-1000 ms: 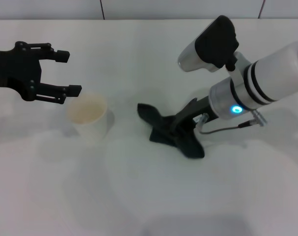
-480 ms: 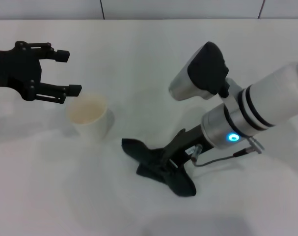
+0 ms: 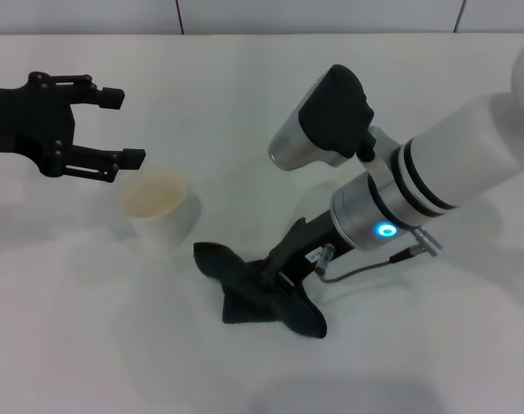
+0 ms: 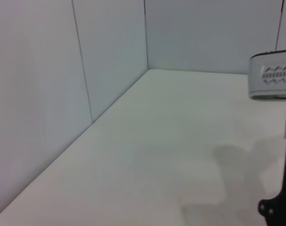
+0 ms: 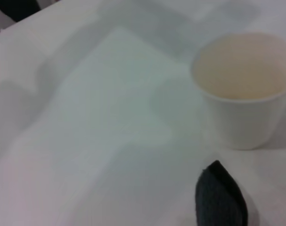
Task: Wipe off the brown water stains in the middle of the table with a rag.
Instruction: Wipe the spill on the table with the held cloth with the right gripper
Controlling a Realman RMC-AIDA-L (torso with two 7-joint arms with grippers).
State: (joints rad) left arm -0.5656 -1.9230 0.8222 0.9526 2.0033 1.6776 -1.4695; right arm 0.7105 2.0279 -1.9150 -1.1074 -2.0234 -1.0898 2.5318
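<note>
Dragged toward the robot and to its left since a second ago, the rag (image 3: pixel 266 297) now lies crumpled on the white desk (image 3: pixel 244 103) just in front of the cup (image 3: pixel 156 207), one pointed corner reaching toward the cup's base, and no brown stain shows on the desk around it. Pressing down into the cloth is the right pincer (image 3: pixel 274 278), its dark fingers buried in the folds and apparently clamped on the fabric. Off to the far side, the left pincer (image 3: pixel 115 128) hangs above the desk behind the cup, jaws spread wide with nothing between them.
</note>
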